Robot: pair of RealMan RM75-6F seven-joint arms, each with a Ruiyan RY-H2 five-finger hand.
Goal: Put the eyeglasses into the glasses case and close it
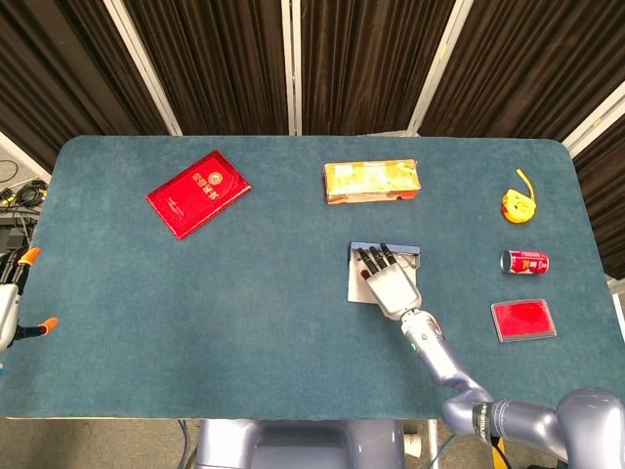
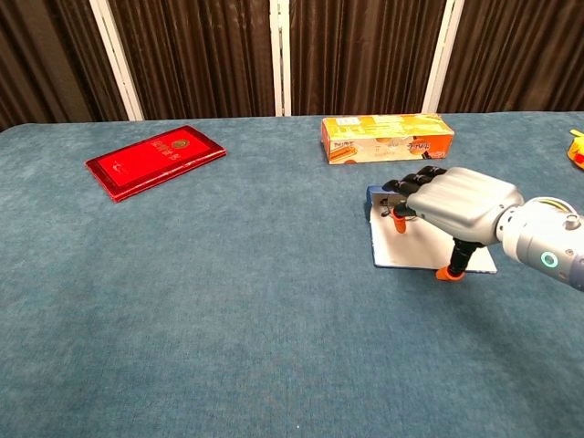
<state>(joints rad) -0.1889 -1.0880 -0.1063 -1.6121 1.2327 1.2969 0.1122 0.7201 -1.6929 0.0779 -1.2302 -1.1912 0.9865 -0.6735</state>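
On the blue table (image 1: 195,293), we hold our right hand (image 1: 393,290) palm-down over the open glasses case (image 2: 391,254), fingers (image 2: 408,183) curled over its far edge; we cannot tell whether they grip the eyeglasses, which they hide. Our left hand (image 1: 8,303) sits at the table's left edge, its grasp unclear. Behind lie a red booklet (image 1: 198,192) and an orange box (image 1: 371,181); to the right, a red card case (image 1: 523,319), a can (image 1: 524,262) and a yellow tape measure (image 1: 517,204).

Right hand (image 1: 391,287) over open glasses case (image 1: 357,285), orange box (image 1: 372,182) beyond
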